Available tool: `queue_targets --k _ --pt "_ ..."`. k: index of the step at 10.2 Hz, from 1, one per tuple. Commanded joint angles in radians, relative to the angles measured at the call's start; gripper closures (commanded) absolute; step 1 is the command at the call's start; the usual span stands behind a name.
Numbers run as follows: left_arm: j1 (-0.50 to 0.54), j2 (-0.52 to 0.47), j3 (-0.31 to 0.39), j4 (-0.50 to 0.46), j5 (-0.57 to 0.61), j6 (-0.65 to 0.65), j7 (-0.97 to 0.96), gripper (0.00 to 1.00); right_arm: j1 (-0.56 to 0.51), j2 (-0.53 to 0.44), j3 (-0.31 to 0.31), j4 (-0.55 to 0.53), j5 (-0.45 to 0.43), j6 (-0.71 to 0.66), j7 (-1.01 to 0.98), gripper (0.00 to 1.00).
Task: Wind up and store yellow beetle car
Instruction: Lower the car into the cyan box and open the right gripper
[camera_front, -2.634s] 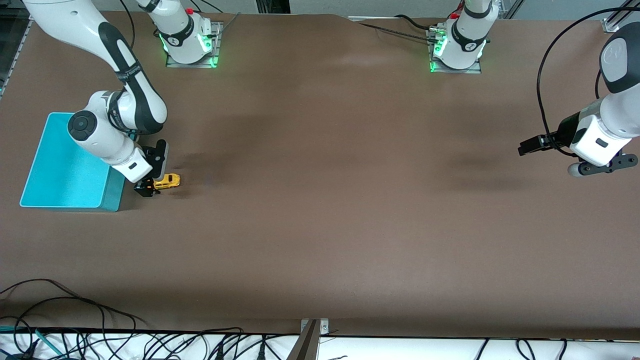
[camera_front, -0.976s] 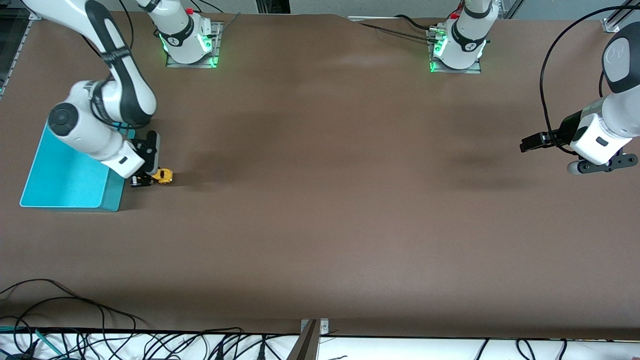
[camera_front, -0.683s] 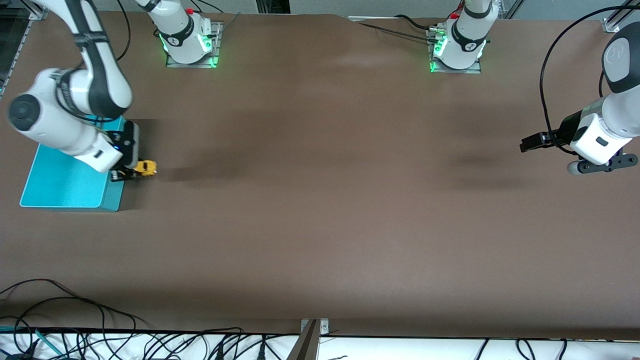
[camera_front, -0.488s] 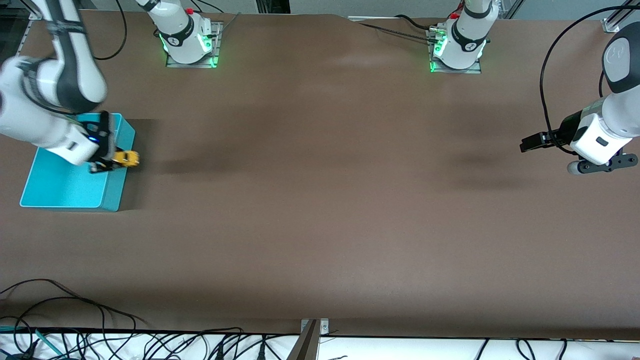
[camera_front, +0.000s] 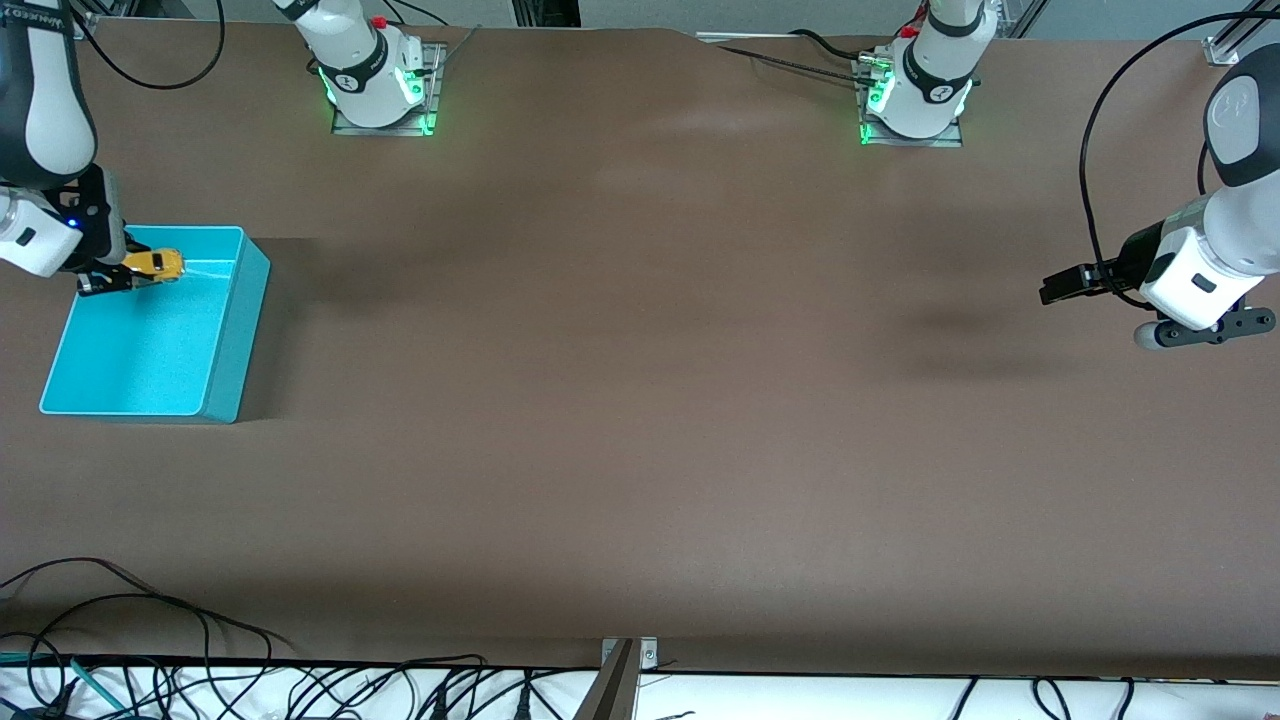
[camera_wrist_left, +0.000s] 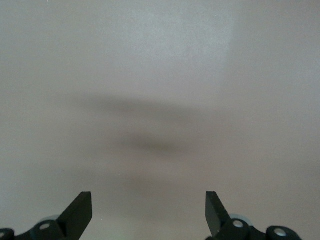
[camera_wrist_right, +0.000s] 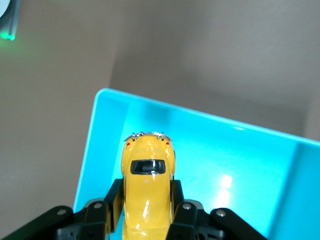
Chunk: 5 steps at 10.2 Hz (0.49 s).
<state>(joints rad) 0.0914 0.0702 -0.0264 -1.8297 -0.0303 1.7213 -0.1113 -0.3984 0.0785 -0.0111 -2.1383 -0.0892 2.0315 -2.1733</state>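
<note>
A: Where is the yellow beetle car (camera_front: 155, 264)?

B: Up in the air over the teal bin (camera_front: 228, 330), above the part of the bin that lies farthest from the front camera. It is not resting on the bin's floor. In the right wrist view the car (camera_wrist_right: 146, 190) shows its roof and one dark window, with one end reaching out past the fingertips over the bin's floor (camera_wrist_right: 240, 175).

A: What holds it?

B: The right gripper (camera_front: 110, 275). Its two black fingers (camera_wrist_right: 112, 200) are clamped against the car's two sides, one finger on each.

A: And the bin itself?

B: It sits on the brown table (camera_front: 640, 400) at the right arm's end, open at the top, with nothing lying in it.

A: The other arm?

B: The left arm waits well apart from the bin, at its own end of the table. The left gripper (camera_front: 1165, 335) hangs over bare table there. In the left wrist view its fingers (camera_wrist_left: 80, 212) stand wide apart with nothing between them, only the tabletop (camera_wrist_left: 160, 100) showing.
</note>
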Motion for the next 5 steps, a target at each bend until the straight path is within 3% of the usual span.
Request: queue_targets --k 1,5 --pt "0.004 0.0 -0.003 0.013 0.021 -0.02 0.019 0.0 -0.039 0.098 0.004 0.006 -0.026 0.061 -0.057 1.0" --pt "0.004 0.0 -0.003 0.013 0.023 -0.02 0.019 0.0 -0.039 0.225 0.003 0.027 -0.012 0.179 -0.106 1.0"
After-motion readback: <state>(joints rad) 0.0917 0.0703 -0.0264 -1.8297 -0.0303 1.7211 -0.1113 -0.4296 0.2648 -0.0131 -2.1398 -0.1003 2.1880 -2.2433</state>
